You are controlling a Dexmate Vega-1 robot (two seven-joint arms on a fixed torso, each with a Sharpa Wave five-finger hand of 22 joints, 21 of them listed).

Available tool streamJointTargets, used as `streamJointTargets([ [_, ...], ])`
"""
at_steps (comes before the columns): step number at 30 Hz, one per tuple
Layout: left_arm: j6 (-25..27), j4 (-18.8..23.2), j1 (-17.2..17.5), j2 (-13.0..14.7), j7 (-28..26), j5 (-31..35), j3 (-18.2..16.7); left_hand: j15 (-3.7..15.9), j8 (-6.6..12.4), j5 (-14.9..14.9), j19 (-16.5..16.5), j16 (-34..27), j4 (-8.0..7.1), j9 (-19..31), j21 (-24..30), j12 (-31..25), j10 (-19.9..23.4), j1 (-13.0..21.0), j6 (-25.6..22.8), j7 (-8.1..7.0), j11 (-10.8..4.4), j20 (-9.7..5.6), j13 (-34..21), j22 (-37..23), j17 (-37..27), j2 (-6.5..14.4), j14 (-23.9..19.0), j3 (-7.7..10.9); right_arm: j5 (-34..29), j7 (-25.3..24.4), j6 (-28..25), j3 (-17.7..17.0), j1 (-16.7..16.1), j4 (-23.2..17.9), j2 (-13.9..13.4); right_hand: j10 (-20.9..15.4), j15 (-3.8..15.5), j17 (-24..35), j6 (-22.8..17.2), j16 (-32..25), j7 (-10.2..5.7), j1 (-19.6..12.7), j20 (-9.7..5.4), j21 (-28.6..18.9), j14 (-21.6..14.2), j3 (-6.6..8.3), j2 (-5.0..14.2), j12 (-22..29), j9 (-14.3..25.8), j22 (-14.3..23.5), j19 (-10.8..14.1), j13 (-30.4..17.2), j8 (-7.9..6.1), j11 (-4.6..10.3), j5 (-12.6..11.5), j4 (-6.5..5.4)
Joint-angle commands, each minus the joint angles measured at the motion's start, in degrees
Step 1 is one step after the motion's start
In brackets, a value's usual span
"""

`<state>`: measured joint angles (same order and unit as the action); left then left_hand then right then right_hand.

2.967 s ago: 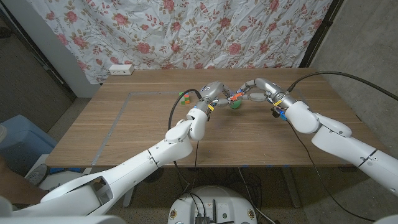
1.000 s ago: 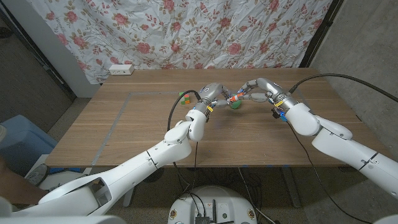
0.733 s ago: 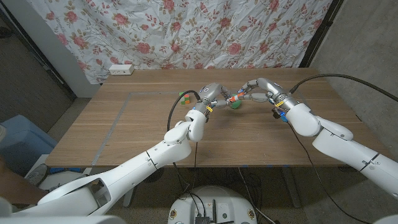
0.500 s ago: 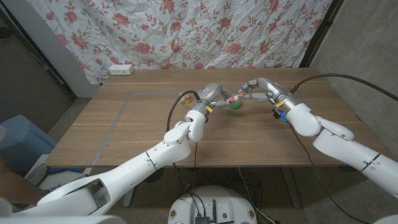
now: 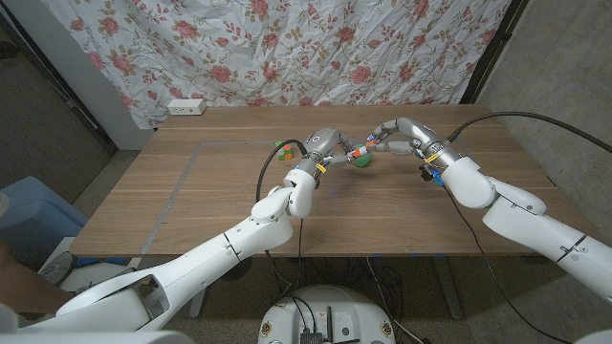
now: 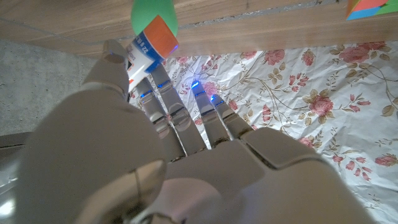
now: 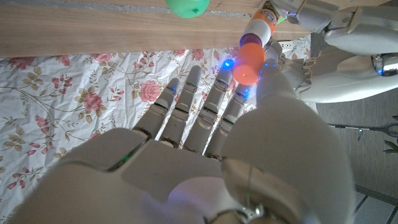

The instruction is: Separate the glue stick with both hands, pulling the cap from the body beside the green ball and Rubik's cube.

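Observation:
Both hands meet over the far middle of the table, above the green ball (image 5: 363, 161). My left hand (image 5: 323, 143) pinches the glue stick's white-labelled body (image 6: 144, 50) between thumb and fingers. My right hand (image 5: 390, 135) holds the round orange cap (image 7: 248, 63) at its fingertips. In the right wrist view a short purple stretch shows between the cap and the body (image 7: 266, 15). The glue stick (image 5: 355, 150) spans the gap between the hands, off the table. The Rubik's cube (image 5: 283, 149) sits just left of my left hand. The ball (image 6: 152, 9) lies right behind the stick.
A white power strip (image 5: 185, 106) lies at the table's back left edge. A floral curtain (image 5: 316, 48) hangs behind the table. A thin taped line (image 5: 182, 186) marks the left half of the wooden table (image 5: 402, 210). A black cable (image 5: 497, 117) arcs over my right arm.
Both hands keep their hold on the glue stick. The right hand has eased slightly back and away from the left. Ball and cube have not moved.

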<state>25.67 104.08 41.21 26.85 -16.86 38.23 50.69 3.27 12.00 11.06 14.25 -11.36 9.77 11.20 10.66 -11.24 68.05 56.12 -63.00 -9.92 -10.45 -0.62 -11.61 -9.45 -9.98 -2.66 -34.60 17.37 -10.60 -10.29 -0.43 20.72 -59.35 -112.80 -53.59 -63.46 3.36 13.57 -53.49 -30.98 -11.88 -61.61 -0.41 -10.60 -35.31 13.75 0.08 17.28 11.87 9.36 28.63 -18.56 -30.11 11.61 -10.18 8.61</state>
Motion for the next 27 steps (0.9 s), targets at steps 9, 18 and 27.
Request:
streamJointTargets([
  [9, 0.73, 0.70, -0.73, 1.49, 1.60, 1.27, 0.08, 7.71, 0.29, 0.33, 0.23, 0.00, -0.32, 0.33, 0.11, -0.33, 2.29, 0.68, -2.87, 1.78, -2.45, 0.19, -0.06, -0.24, -0.31, 4.27, -0.56, -0.10, 0.57, 1.92, 1.26, 0.03, 1.82, 1.44, -0.52, -0.33, 9.17, 0.22, 0.30, 0.03, -0.02, 0.17, 0.32, 0.08, 0.80, -0.58, 0.59, -0.22, 0.09, 0.04, -0.05, -0.43, 0.20, 0.62, -0.21, -0.07],
  [18, 1.77, 2.80, 0.02, 3.50, 3.47, 2.07, -0.72, 7.73, 0.32, 0.33, 0.22, 0.01, -0.32, 0.33, 0.11, -0.33, 2.27, 0.66, -2.95, 1.71, -2.46, 0.15, -0.06, -0.24, -0.31, 4.30, -0.55, -0.15, 0.32, 2.11, 1.10, -0.21, 2.22, 2.08, -0.98, -0.27, 9.14, 0.36, 0.47, -0.11, -0.08, 0.23, 0.11, 0.16, 0.90, -0.91, 0.81, -0.33, 0.09, 0.05, -0.34, -0.65, 0.36, 0.62, -0.21, -0.08],
  [27, 2.64, 4.66, 0.60, 5.65, 5.70, 3.42, -1.27, 7.64, 0.26, 0.32, 0.33, 0.13, -0.31, 0.33, 0.15, -0.31, 2.23, 0.60, -2.81, 1.79, -2.45, 0.06, -0.06, -0.24, -0.26, 4.17, -0.34, -0.25, -0.39, 2.35, -0.19, -0.15, 2.56, 2.07, -1.50, 0.00, 9.14, 0.63, 0.74, -0.23, -0.26, 0.36, -1.22, 0.37, 1.03, -1.19, 0.91, -0.54, 0.08, 0.04, -1.54, -0.85, 0.56, 0.59, -0.21, -0.08],
])
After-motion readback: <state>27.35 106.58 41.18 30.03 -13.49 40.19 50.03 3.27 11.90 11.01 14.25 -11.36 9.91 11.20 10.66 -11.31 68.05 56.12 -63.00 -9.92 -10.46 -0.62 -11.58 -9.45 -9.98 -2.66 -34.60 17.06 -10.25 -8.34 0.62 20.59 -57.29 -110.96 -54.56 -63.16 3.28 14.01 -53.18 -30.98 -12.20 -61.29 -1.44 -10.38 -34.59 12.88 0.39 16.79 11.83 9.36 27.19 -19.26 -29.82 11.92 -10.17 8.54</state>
